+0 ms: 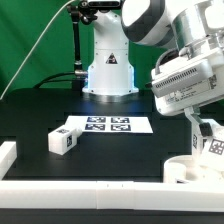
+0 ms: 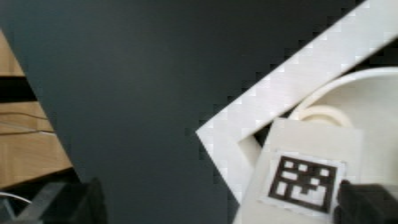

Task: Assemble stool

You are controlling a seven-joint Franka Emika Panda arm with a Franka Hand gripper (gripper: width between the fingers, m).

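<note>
No words, brands or numbers could be read. The marker board (image 1: 104, 125) carried two rows of black-and-white square tags. A leg (image 1: 60, 141) lying beside it showed two such tags. In the wrist view, a second leg (image 2: 306, 176) bore another. The arm's base (image 1: 108, 72) had a dark triangular sign, too small to read.
</note>
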